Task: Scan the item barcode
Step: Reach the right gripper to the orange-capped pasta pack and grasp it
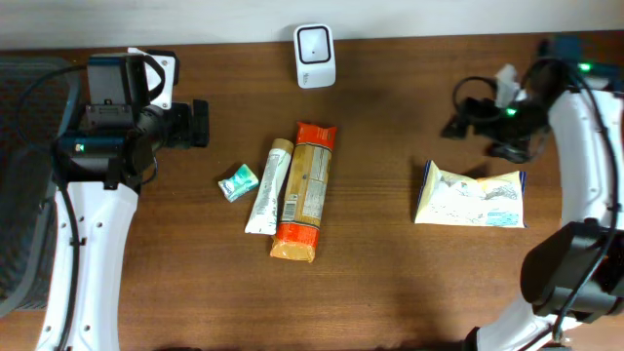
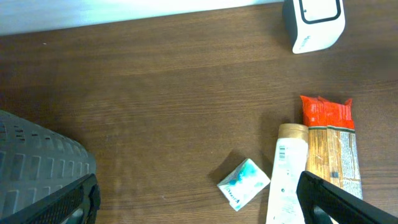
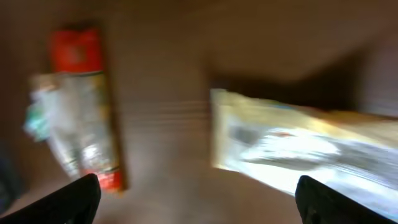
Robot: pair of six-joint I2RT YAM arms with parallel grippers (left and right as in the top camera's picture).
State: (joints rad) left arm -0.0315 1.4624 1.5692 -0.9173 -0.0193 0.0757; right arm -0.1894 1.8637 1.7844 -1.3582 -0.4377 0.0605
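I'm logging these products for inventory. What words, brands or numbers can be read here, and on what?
Nothing reads clearly enough to quote.
white scanner: small mark on its side, too small.
white tube: fine print and a barcode, too small.
teal packet: lettering, blurred.
orange package: label of fine print, too small.
pale bag: printed drawing, no legible words.

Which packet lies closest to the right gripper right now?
The cream pouch with the blue edge, lying alone beside the right gripper. The tube, orange packet and teal packet cluster mid-table, farther off.
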